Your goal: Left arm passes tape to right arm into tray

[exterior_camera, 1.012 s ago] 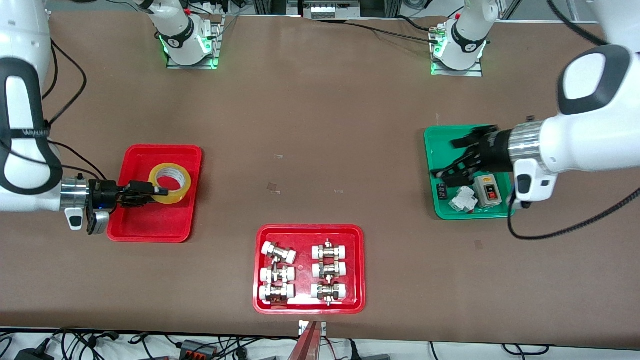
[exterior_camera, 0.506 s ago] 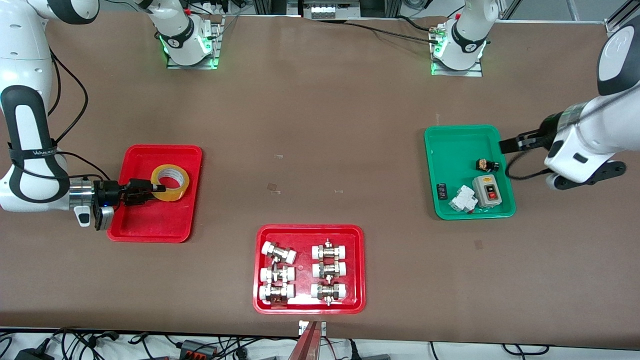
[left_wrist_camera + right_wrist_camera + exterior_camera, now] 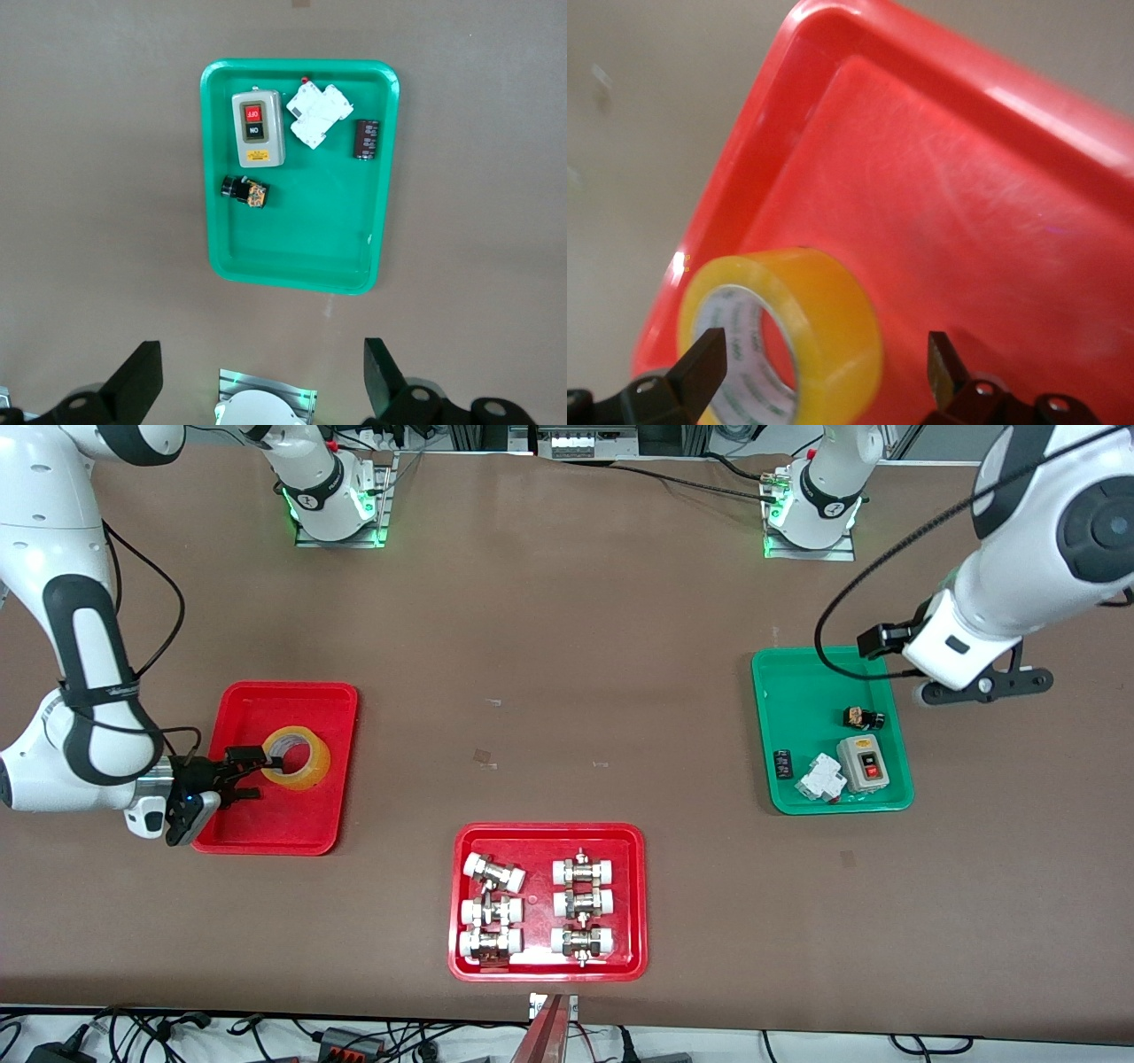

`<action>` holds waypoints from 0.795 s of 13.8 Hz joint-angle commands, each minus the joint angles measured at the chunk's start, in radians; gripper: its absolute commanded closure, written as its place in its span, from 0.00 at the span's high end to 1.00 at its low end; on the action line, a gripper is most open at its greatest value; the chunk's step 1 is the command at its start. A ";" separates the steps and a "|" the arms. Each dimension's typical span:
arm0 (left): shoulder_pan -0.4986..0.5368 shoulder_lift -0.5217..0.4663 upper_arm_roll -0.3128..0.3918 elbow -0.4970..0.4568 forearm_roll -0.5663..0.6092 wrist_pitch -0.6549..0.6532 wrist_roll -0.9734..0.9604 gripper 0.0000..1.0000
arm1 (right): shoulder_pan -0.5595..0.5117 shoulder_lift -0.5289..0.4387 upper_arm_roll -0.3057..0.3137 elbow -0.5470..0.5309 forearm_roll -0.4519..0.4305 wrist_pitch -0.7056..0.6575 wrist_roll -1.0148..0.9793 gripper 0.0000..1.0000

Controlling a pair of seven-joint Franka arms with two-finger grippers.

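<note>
Tape [image 3: 299, 756] lay flat in the plain red tray [image 3: 292, 701] at the right arm's end of the bench. I saw the right gripper [image 3: 251, 773] low over that tray beside the roll, jaws apart and off it. The left gripper [image 3: 261, 381] hung high above the bench by the green tray [image 3: 797, 682], jaws wide apart and empty.

We see the tape [image 3: 296, 756], a wide roll of translucent yellow with a white inner core, lying flat in the plain red tray [image 3: 306, 833], core opening upward. That low-rimmed, round-cornered tray rests on the table toward the right arm's end, and the roll [image 3: 782, 341] sits toward the tray's edge nearer mid-table.
</note>
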 commanded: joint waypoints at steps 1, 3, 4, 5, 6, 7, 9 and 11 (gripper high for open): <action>0.010 -0.029 0.001 -0.018 0.025 0.016 0.049 1.00 | 0.055 -0.146 -0.009 -0.020 -0.146 0.007 0.096 1.00; 0.010 -0.025 0.002 0.018 0.028 0.002 0.042 1.00 | 0.088 -0.254 -0.006 -0.023 -0.270 -0.034 0.283 1.00; 0.012 -0.026 0.002 0.018 0.028 0.012 0.048 1.00 | 0.113 -0.306 -0.008 -0.021 -0.294 -0.082 0.392 1.00; 0.012 -0.026 0.001 0.021 0.028 0.014 0.049 1.00 | 0.134 -0.357 -0.008 -0.021 -0.321 -0.125 0.506 1.00; 0.013 -0.026 0.002 0.021 0.017 0.020 0.048 1.00 | 0.153 -0.409 -0.006 -0.021 -0.346 -0.172 0.618 1.00; 0.021 -0.026 0.008 0.022 -0.026 0.043 0.049 1.00 | 0.177 -0.455 -0.006 -0.021 -0.361 -0.212 0.720 1.00; 0.049 -0.028 0.004 0.021 -0.106 0.091 0.049 1.00 | 0.211 -0.548 -0.005 -0.021 -0.386 -0.286 0.886 1.00; 0.041 -0.032 -0.003 0.022 -0.109 0.092 0.048 1.00 | 0.227 -0.628 -0.001 -0.039 -0.389 -0.335 0.989 1.00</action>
